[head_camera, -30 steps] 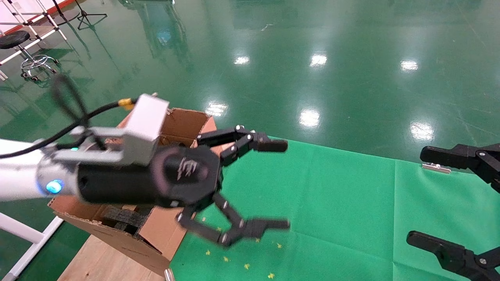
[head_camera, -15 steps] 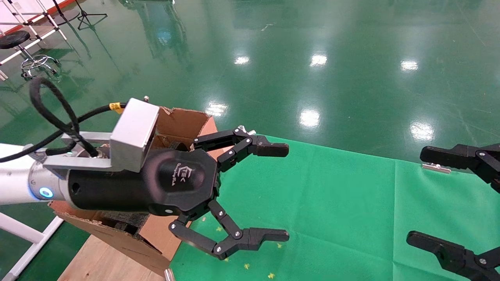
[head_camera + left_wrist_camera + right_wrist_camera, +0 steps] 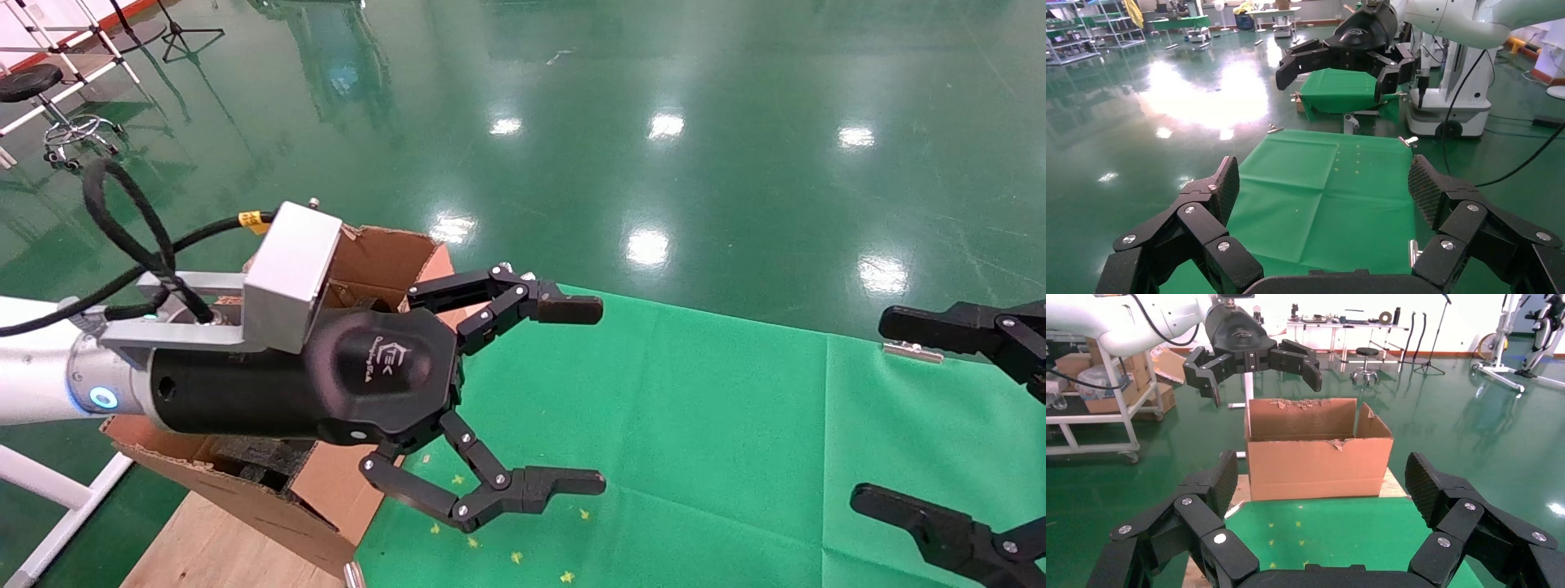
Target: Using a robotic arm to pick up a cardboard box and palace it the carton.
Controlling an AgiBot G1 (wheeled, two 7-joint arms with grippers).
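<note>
While hovering above the carton (image 3: 384,253), left pincer (image 3: 584,396) spread wide, empty-fingered.

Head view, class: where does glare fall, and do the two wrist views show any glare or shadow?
Head view: ceiling lights glare as white spots on the glossy green floor, none on the matte green cloth. Left wrist view: a broad white glare patch washes the floor at. Right wrist view: lighting is even; the carton shows soft shade on its inner walls.
</note>
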